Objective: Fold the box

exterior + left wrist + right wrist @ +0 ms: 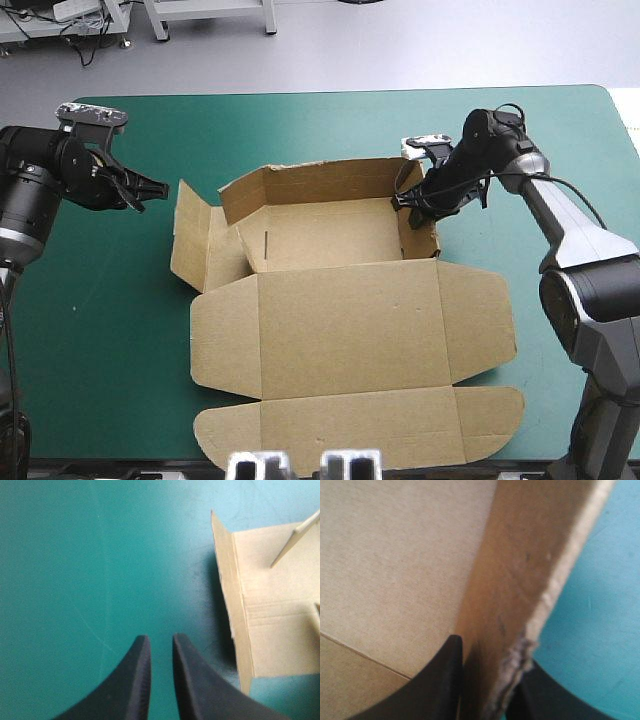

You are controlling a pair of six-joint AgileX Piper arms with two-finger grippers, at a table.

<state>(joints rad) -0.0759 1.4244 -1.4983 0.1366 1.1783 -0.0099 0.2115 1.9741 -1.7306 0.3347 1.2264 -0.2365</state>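
The brown box [340, 300] lies mid-table, its back wall raised and its wide lid flat toward the near edge. My right gripper [407, 205] is closing on the box's right wall [520, 565], one black finger inside the tray and one outside; in the right wrist view the gripper [490, 645] straddles that upright board, with the box floor [385, 555] beside it. My left gripper [152, 192] hovers over bare cover, left of the box's splayed left flap [190, 240]. In the left wrist view this gripper [159, 639] is slightly open and empty, and the flap [270, 615] lies off to one side ahead.
The teal-green cover [100, 350] is bare to the left of the box and along the far edge. The lid's tuck flap [360, 425] reaches almost to the near table edge.
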